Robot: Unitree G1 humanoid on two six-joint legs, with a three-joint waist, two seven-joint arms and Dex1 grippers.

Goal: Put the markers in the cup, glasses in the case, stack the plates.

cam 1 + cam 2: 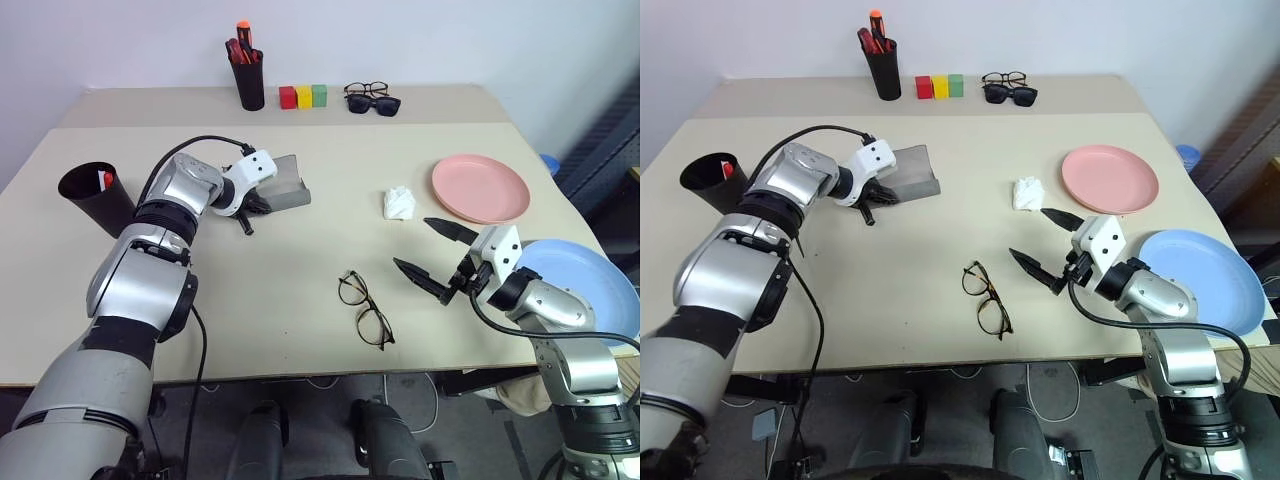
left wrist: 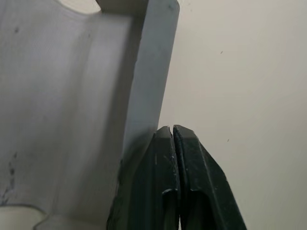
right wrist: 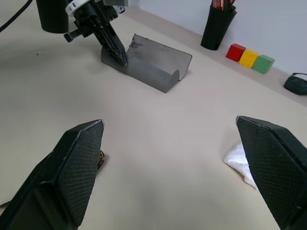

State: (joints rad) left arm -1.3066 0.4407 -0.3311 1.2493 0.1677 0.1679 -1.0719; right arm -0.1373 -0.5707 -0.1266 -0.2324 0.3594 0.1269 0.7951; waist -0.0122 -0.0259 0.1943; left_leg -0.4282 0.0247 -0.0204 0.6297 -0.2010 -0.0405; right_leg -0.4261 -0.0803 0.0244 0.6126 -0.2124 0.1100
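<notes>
Near the front edge of the surface [image 1: 300,300], the glasses [image 1: 365,309] lie just left of the right pincer [image 1: 430,251], whose jaws stand wide apart; the left pincer [image 1: 246,222], closed empty, rests against the case [image 1: 283,184], well apart.

The right gripper [image 3: 172,167] is hanging over the beige table [image 3: 158,143] with its two black fingers [image 3: 74,167] spread wide apart, nothing lying between them. Across the table the left gripper [image 3: 115,50] is pointing down with its fingers pressed together, its tip touching the near end of the open grey case [image 3: 153,64], while the black cup [image 3: 53,14] is standing just behind that arm. A crumpled white tissue [image 3: 237,160] is lying beside the other finger, and farther back a black pen holder [image 3: 217,26], red, yellow and green blocks [image 3: 249,57] and dark sunglasses [image 3: 296,84] are sitting near the wall.
</notes>
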